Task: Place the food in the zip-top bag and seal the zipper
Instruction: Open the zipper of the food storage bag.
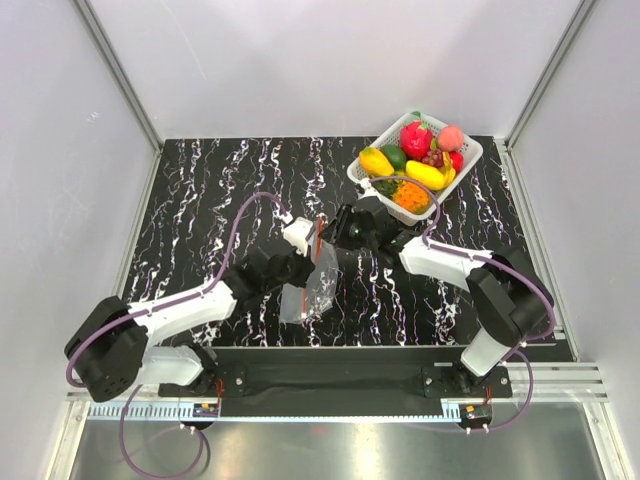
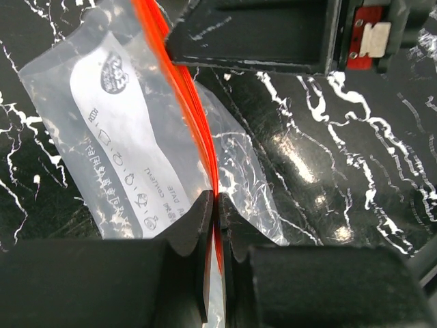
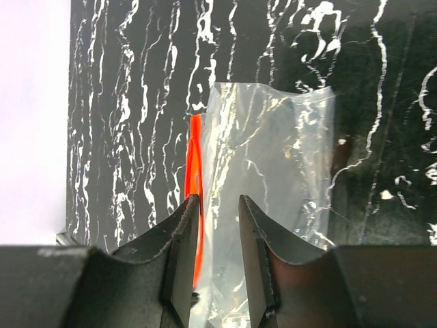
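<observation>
The clear zip-top bag (image 1: 312,285) is held up off the black marbled table between my two grippers, and no food shows inside it. My left gripper (image 2: 217,201) is shut on the red-orange zipper (image 2: 184,102). In the top view the left gripper (image 1: 300,252) is at the bag's left side, about midway down. My right gripper (image 3: 218,201) is open and straddles the bag (image 3: 273,164), with the zipper (image 3: 194,164) just inside its left finger. In the top view it (image 1: 338,232) faces the left gripper. The food (image 1: 415,165), yellow, green, red, pink and orange toys, lies in the white basket.
The white slotted basket (image 1: 470,150) stands at the table's back right, just behind the right arm. White walls with metal frame posts enclose the table on three sides. The right gripper's black body (image 2: 259,34) fills the top of the left wrist view.
</observation>
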Robot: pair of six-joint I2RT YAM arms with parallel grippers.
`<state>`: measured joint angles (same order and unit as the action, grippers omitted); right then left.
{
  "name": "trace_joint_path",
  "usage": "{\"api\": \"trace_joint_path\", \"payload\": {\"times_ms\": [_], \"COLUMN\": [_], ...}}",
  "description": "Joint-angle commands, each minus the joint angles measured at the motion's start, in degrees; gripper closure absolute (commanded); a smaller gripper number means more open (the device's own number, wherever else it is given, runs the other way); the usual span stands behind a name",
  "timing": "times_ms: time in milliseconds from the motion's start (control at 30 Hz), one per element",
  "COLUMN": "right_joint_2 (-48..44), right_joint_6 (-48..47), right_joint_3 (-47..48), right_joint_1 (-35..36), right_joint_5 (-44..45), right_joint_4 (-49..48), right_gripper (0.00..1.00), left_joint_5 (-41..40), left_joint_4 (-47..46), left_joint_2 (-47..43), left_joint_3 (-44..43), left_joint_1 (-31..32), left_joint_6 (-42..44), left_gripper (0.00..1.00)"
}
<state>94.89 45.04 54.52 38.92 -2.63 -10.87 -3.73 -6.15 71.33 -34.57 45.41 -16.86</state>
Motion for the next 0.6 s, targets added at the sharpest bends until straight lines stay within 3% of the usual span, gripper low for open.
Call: {"api": "trace_joint_path", "payload": {"times_ms": [0, 167, 467, 533, 567], "right_joint_2": [-0.3, -0.8, -1.6, -1.5, -1.5], "right_joint_6": [0.7, 0.4, -0.8, -0.7, -0.5], "right_joint_3": [2.6, 2.5, 2.3, 2.2, 2.1], "right_joint_1": [1.1, 2.0, 3.1, 3.3, 3.3], "right_joint_5": [0.0, -0.3, -0.4, -1.0, -1.1], "right_joint_4": [0.3, 2.1, 3.8, 3.6, 3.4], "right_gripper": [0.63, 0.64, 0.70, 0.73, 0.82], "left_joint_5": [-4.5, -9.5, -11.0, -11.2, -11.2], "left_joint_4": [-1.3, -0.1, 0.2, 0.2, 0.2], "left_joint_2": [0.6, 1.4, 1.7, 1.7, 1.7], "left_joint_3": [-2.8, -4.0, -4.4, -4.4, -4.3], "left_joint_1": [1.7, 4.2, 5.3, 5.3, 5.4], "left_joint_6": [1.9, 3.2, 3.7, 3.5, 3.4], "left_gripper": [0.90, 0.90, 0.90, 0.90, 0.88]}}
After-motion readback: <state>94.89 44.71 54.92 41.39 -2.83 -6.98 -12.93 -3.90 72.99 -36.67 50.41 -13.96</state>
